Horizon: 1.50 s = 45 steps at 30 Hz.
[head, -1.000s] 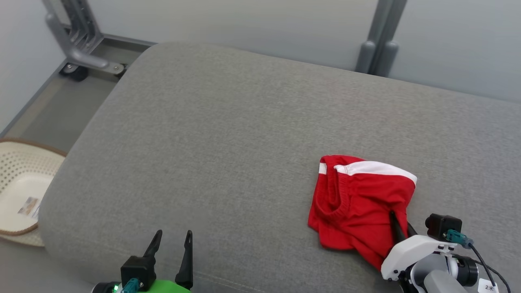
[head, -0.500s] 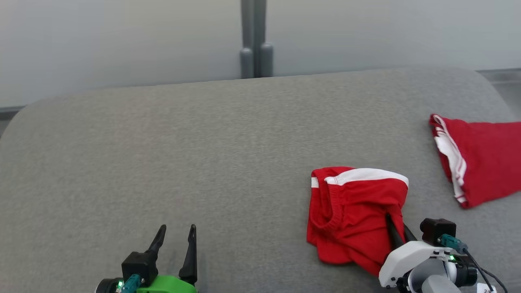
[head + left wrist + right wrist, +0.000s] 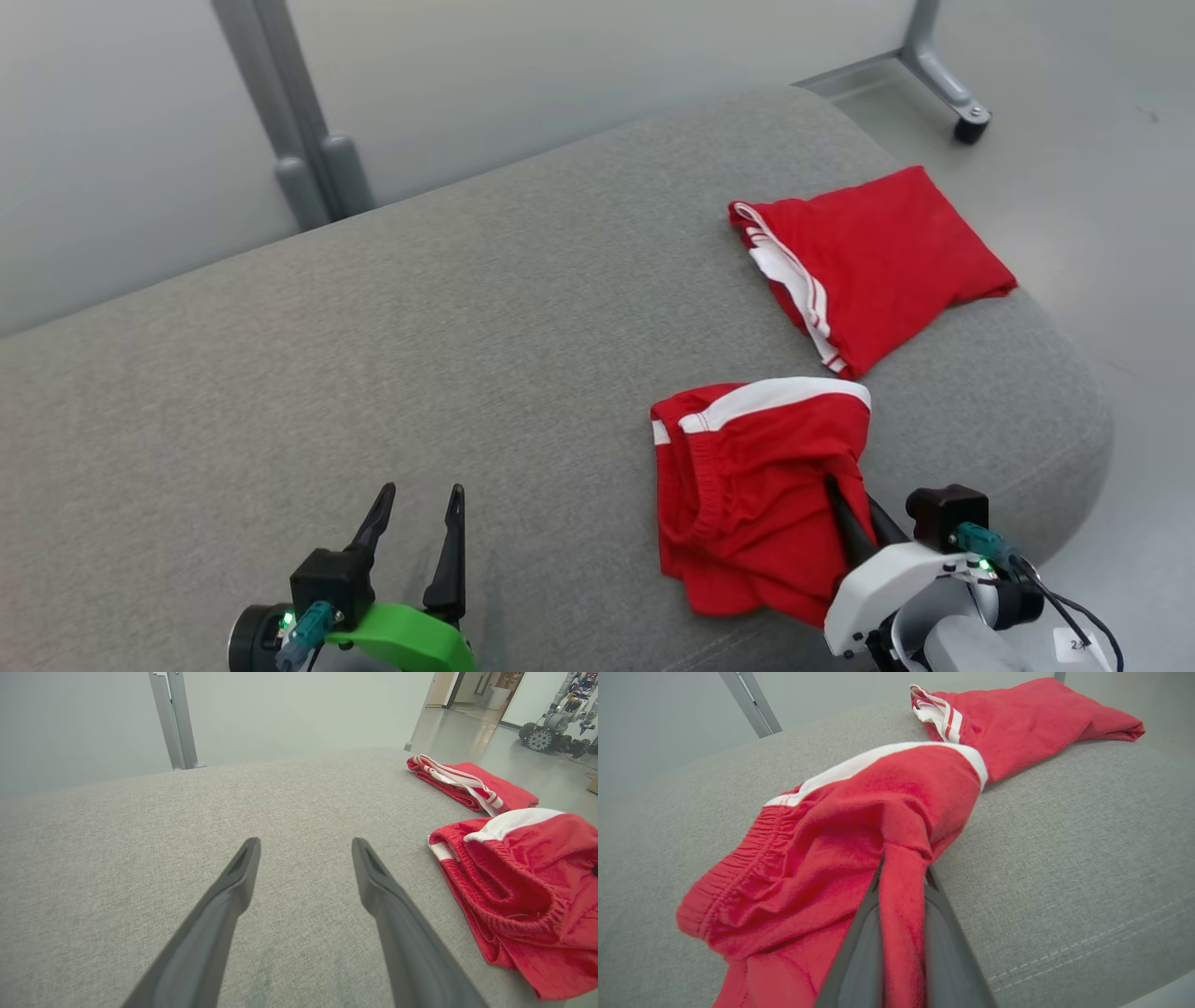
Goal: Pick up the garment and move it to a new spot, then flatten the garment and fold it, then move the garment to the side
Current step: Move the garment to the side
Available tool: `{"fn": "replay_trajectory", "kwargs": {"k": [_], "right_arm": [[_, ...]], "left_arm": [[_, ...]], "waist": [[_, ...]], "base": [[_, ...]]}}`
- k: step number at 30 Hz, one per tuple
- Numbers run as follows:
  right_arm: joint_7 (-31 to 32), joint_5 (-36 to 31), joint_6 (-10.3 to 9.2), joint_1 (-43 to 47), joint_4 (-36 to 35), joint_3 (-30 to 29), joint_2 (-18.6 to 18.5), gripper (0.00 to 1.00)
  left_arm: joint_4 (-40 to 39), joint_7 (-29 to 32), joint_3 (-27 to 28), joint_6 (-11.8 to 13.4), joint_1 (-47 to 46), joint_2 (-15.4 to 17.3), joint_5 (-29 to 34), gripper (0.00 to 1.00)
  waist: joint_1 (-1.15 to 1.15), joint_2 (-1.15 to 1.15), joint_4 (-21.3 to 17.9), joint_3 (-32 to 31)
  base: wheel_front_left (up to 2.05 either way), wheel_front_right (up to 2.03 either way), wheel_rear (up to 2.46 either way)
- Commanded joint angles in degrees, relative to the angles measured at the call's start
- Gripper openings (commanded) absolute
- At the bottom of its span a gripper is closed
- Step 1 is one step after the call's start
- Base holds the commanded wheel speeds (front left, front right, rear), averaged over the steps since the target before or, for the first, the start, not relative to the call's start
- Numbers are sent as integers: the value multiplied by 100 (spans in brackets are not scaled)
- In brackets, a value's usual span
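Right fingers [image 3: 843, 525] pinching red garment [image 3: 747, 485], left fingers [image 3: 452, 551] apart

I see a grey upholstered cushion [image 3: 420, 355] spanning the scene. Toward its far right end lies a folded red garment [image 3: 887, 252] (white stripes along its left edge). Paired grey posts [image 3: 308, 159] stand behind the cushion, far left. At far right, a black caster [image 3: 968, 128] rests on the pale floor [image 3: 1102, 205].
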Motion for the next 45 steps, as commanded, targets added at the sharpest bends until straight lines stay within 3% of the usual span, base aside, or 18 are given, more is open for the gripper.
{"fn": "replay_trajectory", "kwargs": {"k": [1,8,16,23,29,30,31,38,45], "right_arm": [[3,9,-12,-88,-49,51,-6,0],[3,-111,-10,-598,-455,404,-10,0],[3,-185,-11,-1623,-662,565,-365,0],[62,-95,-11,-2480,-333,520,-1399,0],[144,-155,-11,-2988,502,247,-2196,0],[136,-207,-11,-3067,683,170,-2272,27],[134,-274,-11,-3134,854,100,-2306,100],[52,-810,-11,-3370,1788,-457,-2264,100],[-9,-1016,-12,-3075,2066,-826,-1871,100]], "left_arm": [[-27,-13,-10,10,-117,23,22,100],[20,-12,-32,-54,-343,28,206,100],[72,-12,62,-108,-567,28,370,100],[83,-13,103,-128,-731,28,499,100],[96,-12,143,-162,-835,27,640,100],[106,-12,156,-167,-856,28,669,100],[118,-12,173,-173,-874,31,704,100],[173,-12,309,-218,-902,31,820,100],[212,-12,377,-219,-745,27,765,100]], "waist": [[0,0,-535,228],[0,0,-388,690],[0,0,-80,1108],[0,0,334,1385],[0,0,726,1612],[0,0,786,1651],[0,0,836,1683],[0,0,1101,1775],[0,0,1173,1587]], "base": [[0,0,0],[0,0,0],[0,0,0],[0,0,0],[0,0,0],[0,0,0],[0,0,0],[0,0,0],[0,0,0]]}}
